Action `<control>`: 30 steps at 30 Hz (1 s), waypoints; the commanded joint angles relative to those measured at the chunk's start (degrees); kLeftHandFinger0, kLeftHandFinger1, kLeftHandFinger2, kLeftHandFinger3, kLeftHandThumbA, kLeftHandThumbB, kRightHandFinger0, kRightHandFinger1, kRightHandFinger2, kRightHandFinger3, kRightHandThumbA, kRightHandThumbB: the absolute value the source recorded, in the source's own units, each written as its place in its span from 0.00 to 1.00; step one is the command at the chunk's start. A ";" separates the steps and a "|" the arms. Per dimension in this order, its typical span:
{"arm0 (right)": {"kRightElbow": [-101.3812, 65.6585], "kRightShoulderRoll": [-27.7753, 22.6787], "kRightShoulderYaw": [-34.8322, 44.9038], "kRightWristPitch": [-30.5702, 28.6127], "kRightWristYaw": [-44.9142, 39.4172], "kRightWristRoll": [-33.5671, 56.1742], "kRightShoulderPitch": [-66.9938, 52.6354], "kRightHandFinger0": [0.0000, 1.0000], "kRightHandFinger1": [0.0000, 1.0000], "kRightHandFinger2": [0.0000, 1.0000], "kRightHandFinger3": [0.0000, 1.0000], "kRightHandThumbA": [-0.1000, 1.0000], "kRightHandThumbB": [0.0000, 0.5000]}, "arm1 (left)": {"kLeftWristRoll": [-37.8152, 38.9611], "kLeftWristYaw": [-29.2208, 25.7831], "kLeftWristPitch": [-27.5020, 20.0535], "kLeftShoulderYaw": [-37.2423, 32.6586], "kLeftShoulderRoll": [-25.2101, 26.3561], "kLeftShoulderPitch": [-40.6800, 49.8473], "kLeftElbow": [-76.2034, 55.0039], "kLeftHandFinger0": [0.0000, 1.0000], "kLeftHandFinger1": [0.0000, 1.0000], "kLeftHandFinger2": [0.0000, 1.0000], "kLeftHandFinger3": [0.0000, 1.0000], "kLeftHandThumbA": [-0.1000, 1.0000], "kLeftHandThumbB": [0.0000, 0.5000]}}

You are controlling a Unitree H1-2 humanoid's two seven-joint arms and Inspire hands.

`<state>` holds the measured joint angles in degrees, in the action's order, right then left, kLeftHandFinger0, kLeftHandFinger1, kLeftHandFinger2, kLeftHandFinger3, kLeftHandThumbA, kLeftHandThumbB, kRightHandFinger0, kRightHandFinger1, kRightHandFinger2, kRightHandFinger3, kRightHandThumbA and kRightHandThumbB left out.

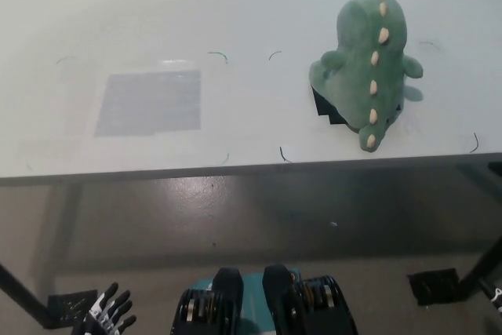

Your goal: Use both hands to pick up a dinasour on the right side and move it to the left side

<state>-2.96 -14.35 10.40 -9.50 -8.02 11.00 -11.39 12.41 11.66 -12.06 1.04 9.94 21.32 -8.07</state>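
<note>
While the white left hand (110, 311) hangs low at lower left, fingers spread and holding nothing, the right hand is barely in frame, state unreadable. Green dinosaur (369, 64) sits on the white table's (251, 5) right side, back facing the camera.

The left hand (110, 311) is cut off by the bottom edge, so only its fingers and part of the palm show. Of the right hand (496, 296), only a sliver shows at the right edge, too little to tell its pose. The dinosaur (369, 64) faces away, hiding its face and front. A black object (325, 107) beneath it is mostly covered. The desk (235, 5) runs past three edges.
</note>
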 commanded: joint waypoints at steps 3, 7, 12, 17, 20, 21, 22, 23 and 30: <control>-1.98 -0.47 0.85 -2.70 -0.80 1.91 0.95 1.00 1.00 1.00 1.00 1.00 0.57 | 1.38 0.19 -0.94 0.77 0.22 0.52 -4.45 1.00 1.00 1.00 1.00 1.00 0.86; -1.52 -0.73 1.82 -2.84 -1.81 5.11 1.55 1.00 1.00 1.00 1.00 1.00 0.54 | 4.39 0.54 0.64 1.05 0.45 -0.33 -7.94 1.00 1.00 1.00 1.00 1.00 0.82; -5.11 -1.57 2.99 0.76 -1.94 8.25 2.14 1.00 1.00 1.00 1.00 1.00 0.55 | 5.94 -0.30 3.63 2.16 1.19 -3.65 -12.51 1.00 1.00 1.00 1.00 1.00 0.82; -7.05 -2.89 4.12 2.52 -1.06 8.39 4.23 1.00 1.00 1.00 1.00 1.00 0.57 | 7.62 -0.46 6.82 3.37 2.14 -8.05 -16.30 1.00 1.00 1.00 1.00 1.00 0.79; -9.99 -4.07 5.20 4.10 -1.15 10.80 6.32 1.00 1.00 1.00 1.00 1.00 0.66 | 8.28 -1.76 9.90 4.74 3.38 -12.53 -19.77 1.00 1.00 1.00 1.00 1.00 0.83; -10.76 -4.24 5.37 4.78 -1.11 11.34 6.88 1.00 1.00 1.00 1.00 1.00 0.68 | 8.46 -2.05 10.67 5.12 3.49 -13.71 -20.38 1.00 1.00 1.00 1.00 1.00 0.83; -11.30 -4.47 5.49 5.13 -1.15 11.75 7.28 1.00 1.00 1.00 1.00 1.00 0.69 | 8.38 -2.23 11.06 5.37 3.60 -14.73 -20.67 1.00 1.00 1.00 1.00 1.00 0.83; -11.87 -4.81 5.63 5.25 -1.27 12.15 7.84 1.00 1.00 1.00 1.00 1.00 0.68 | 8.14 -2.47 11.70 5.60 3.70 -16.10 -21.01 1.00 1.00 1.00 1.00 1.00 0.85; -15.60 -6.96 6.67 8.14 -0.17 14.14 11.86 1.00 1.00 1.00 1.00 1.00 0.76 | 7.71 -4.37 17.47 5.36 2.60 -25.20 -23.25 1.00 1.00 1.00 1.00 1.00 0.90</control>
<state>-15.10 -19.07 15.39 -4.17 -8.76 22.16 -1.79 19.06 9.60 0.83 6.30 12.53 -0.23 -28.80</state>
